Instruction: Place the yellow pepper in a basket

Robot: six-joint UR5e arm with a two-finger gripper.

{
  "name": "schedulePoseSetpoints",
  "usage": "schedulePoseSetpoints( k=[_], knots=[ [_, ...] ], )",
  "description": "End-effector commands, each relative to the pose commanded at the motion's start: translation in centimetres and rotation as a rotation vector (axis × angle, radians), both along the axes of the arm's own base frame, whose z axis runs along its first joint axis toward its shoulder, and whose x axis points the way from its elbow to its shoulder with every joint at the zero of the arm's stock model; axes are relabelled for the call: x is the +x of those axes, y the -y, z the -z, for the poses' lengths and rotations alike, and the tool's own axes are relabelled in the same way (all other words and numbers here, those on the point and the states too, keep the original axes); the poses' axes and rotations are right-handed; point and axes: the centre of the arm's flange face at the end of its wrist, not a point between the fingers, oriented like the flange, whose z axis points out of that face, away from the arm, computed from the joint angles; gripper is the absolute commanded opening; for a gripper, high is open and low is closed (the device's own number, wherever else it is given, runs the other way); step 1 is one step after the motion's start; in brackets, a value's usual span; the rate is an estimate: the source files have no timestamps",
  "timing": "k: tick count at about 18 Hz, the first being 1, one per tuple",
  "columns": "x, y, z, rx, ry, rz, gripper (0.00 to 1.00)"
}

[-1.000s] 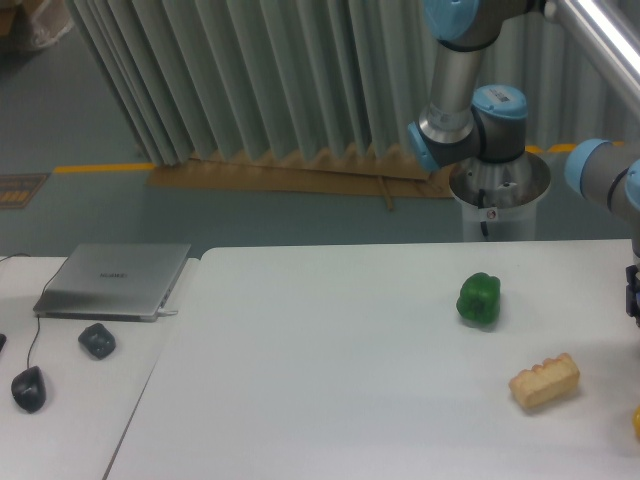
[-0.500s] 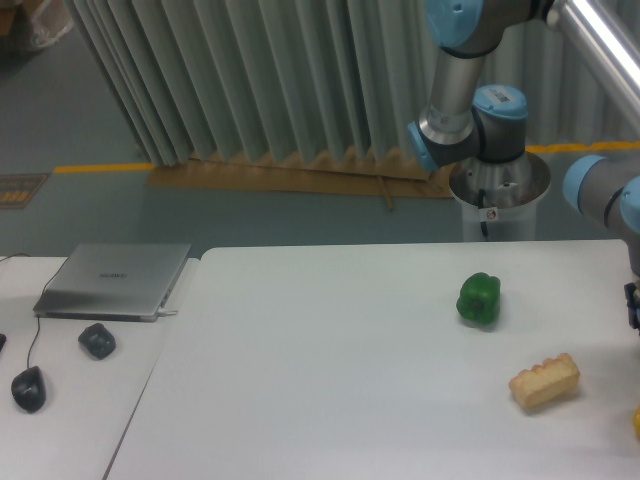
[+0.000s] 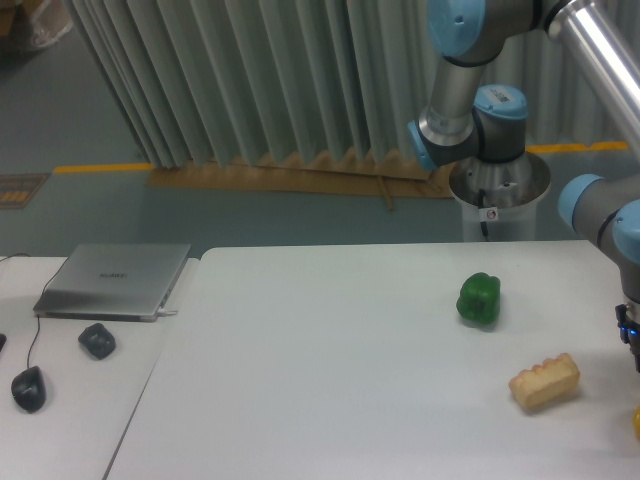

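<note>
The yellow pepper [image 3: 636, 421] shows only as a small bright yellow sliver at the right edge of the frame, on the white table [image 3: 330, 380]. The arm's wrist comes down at the right edge just above the sliver. Only a dark part of the gripper [image 3: 630, 325] with a small blue light shows there, and its fingers are cut off by the frame edge. No basket is in view.
A green pepper [image 3: 479, 298] sits on the table right of centre. A tan ridged block [image 3: 545, 381] lies nearer the front right. On the left side table are a closed laptop [image 3: 115, 279] and two dark mouse-like things [image 3: 97, 340] [image 3: 28, 388].
The arm's wrist joint at the right edge has moved down and slightly left. The peppers and the block have not moved.
</note>
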Motion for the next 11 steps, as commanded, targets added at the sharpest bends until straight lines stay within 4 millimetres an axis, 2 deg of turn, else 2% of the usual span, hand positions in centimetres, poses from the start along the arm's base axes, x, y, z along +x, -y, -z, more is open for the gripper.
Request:
schedulePoseSetpoints(
  k=[2,11],
  knots=[
    [-0.5,-0.3,-0.4,0.019,-0.028,0.0,1.0],
    [-0.7,0.1,1.0,-0.043,-0.041,-0.006,1.0]
  ],
)
